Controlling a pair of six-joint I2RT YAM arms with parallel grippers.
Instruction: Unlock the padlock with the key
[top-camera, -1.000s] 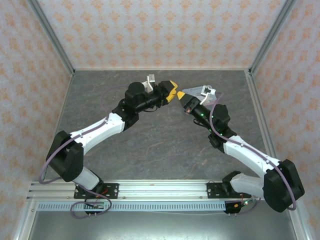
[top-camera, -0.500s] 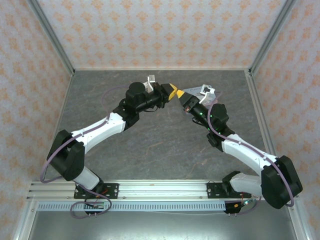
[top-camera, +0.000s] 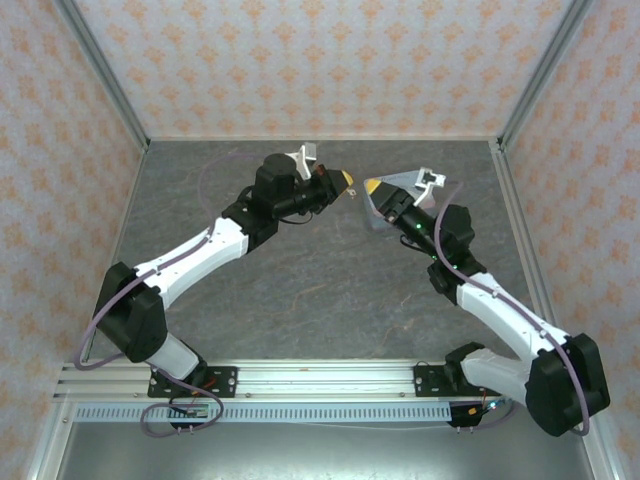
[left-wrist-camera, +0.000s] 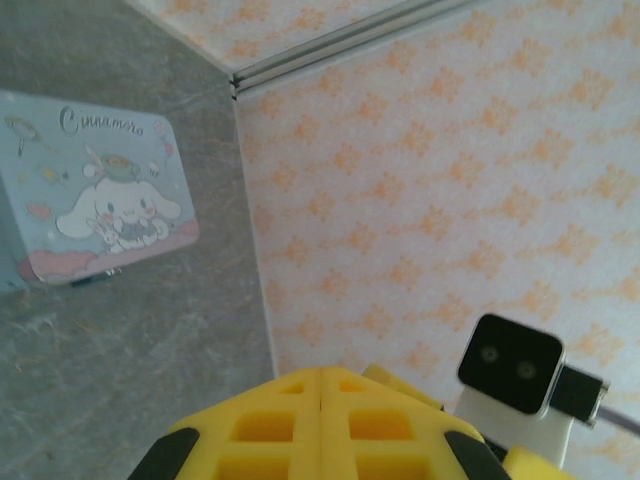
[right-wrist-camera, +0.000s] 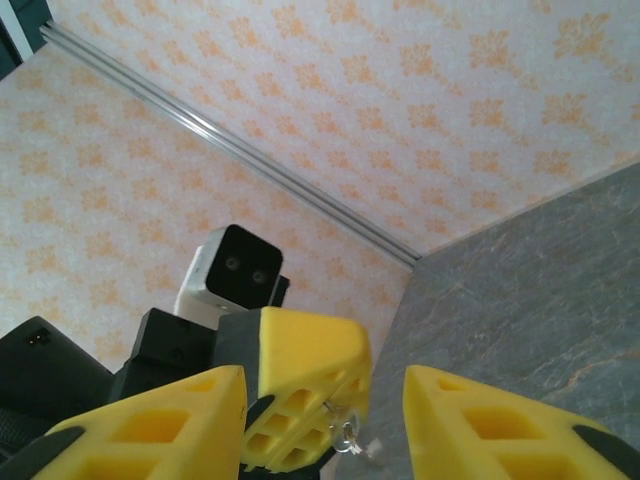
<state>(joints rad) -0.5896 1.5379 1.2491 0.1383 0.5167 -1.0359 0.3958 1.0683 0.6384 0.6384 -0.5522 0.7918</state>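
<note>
Left side first: our left hand (top-camera: 342, 182) was clamped fully closed, with what we took for the little silvery key (right-wrist-camera: 345, 432) poking out of its tips. That arm reached long over the counter (top-camera: 300, 290), hand raised and pointing right. Its wrist view looked down on the tin (left-wrist-camera: 95, 190). The dark teal speck at the tin's lower edge there was probably the padlock (left-wrist-camera: 98, 279), though it was too small to be sure.

The right hand (top-camera: 374, 192) faced the left one, tips near but apart, fingers spread wide and holding nothing. It looked to us like a mid-air key handoff. We figured the right should close squarely on the key's head and leave the blade free. The left should let go only once that grip felt firm, since a key that tiny is easy to drop.
</note>
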